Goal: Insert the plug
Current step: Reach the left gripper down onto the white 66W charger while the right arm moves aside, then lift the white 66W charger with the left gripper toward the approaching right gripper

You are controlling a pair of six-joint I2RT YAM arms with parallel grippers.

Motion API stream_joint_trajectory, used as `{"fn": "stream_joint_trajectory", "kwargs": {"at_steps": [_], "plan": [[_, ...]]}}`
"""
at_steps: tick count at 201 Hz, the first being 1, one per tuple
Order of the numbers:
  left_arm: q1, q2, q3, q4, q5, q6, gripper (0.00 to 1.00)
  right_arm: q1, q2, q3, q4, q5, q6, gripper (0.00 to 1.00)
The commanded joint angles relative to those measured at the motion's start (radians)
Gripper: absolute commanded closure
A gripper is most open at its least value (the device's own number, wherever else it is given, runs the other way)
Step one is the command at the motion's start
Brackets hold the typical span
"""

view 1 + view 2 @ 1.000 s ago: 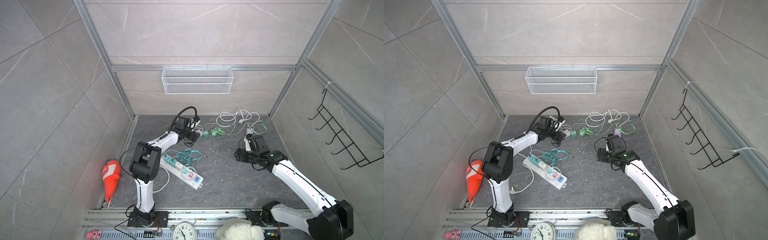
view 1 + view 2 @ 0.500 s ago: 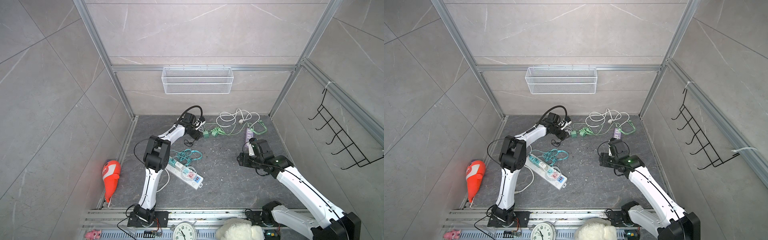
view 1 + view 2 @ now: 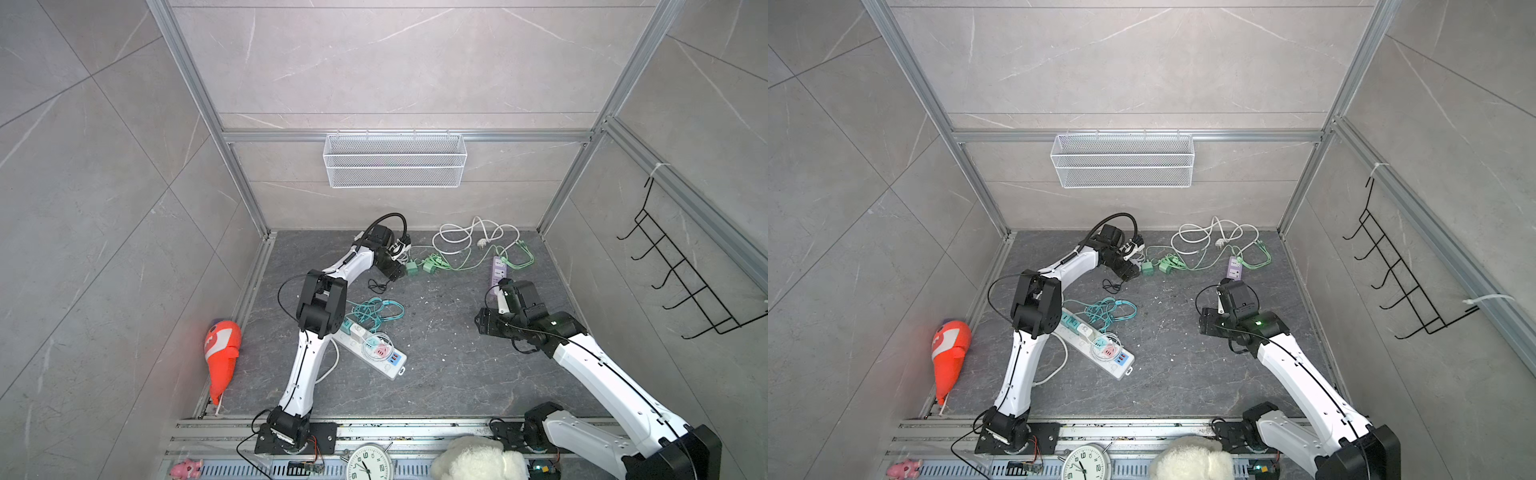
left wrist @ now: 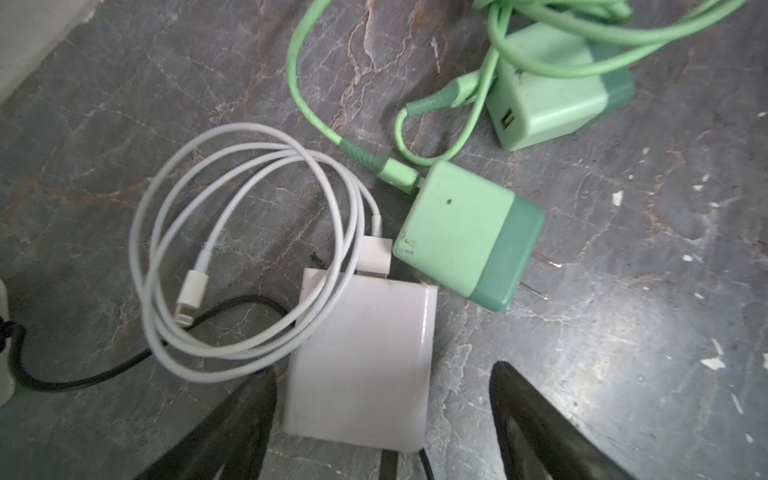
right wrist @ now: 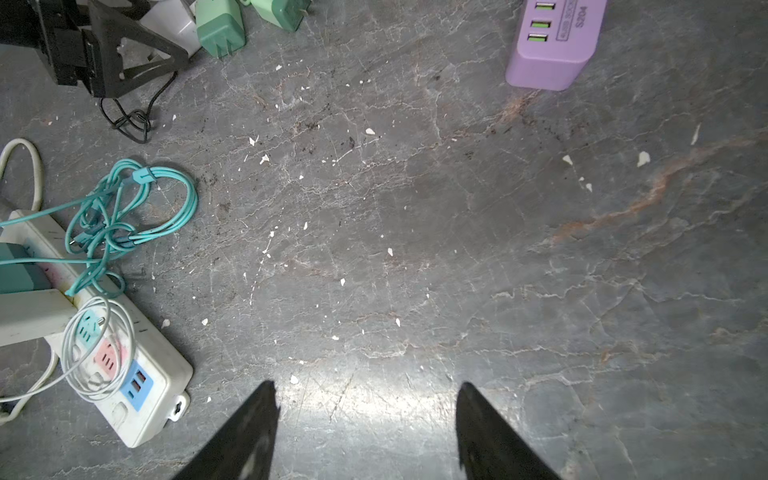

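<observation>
Awaiting a plug, the white power strip (image 3: 386, 368) lies at 6 o'clock from the left gripper (image 4: 384, 370), whose jaws stand open astride the white charger (image 4: 357, 399), not yet clasped. The right gripper (image 5: 365, 386), at 4 o'clock, gapes empty above the floor (image 5: 415, 249). Grasp, carry and insertion all seem left to do.

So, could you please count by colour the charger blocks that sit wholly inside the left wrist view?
Green two-tone plastic charger blocks: 2
White square plastic charger block: 1
Total: 3
</observation>
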Motion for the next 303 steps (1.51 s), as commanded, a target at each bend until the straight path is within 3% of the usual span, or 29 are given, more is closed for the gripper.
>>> {"fn": "stream_joint_trajectory", "kwargs": {"at_steps": [1,56,126,151,175,187,214,243,260,282,303], "plan": [[0.006,0.039,0.064,-0.081,-0.030,0.002,0.17,-0.003,-0.019,-0.008,-0.028,-0.010,-0.019,0.31],[0.006,0.066,0.088,-0.061,-0.037,-0.009,0.23,-0.003,-0.021,-0.005,-0.037,-0.007,-0.024,0.31],[0.006,0.064,0.144,-0.156,-0.043,-0.018,0.70,-0.003,-0.056,-0.011,-0.042,-0.007,-0.001,0.31],[0.013,0.008,0.212,-0.285,-0.024,-0.095,0.74,-0.002,-0.049,-0.002,-0.036,-0.028,0.009,0.31],[0.060,-0.124,0.192,-0.322,0.073,-0.231,0.75,-0.003,-0.035,0.015,-0.022,-0.061,0.014,0.31],[0.100,-0.205,0.138,-0.263,0.153,-0.343,0.75,-0.004,-0.027,0.022,-0.012,-0.085,0.018,0.31],[0.203,-0.379,-0.087,-0.011,0.470,-0.626,0.76,-0.002,0.005,0.043,0.035,-0.188,0.029,0.31],[0.210,-0.546,-0.358,0.324,0.587,-0.791,0.73,-0.002,0.055,0.081,0.089,-0.312,0.059,0.32],[0.205,-0.621,-0.485,0.467,0.603,-0.860,0.74,-0.001,0.088,0.104,0.131,-0.383,0.085,0.32],[0.187,-0.720,-0.638,0.567,0.547,-0.864,0.76,-0.001,0.128,0.140,0.184,-0.453,0.132,0.33],[0.156,-0.852,-0.852,0.789,0.479,-0.884,0.77,-0.002,0.174,0.179,0.233,-0.512,0.179,0.34]]}}
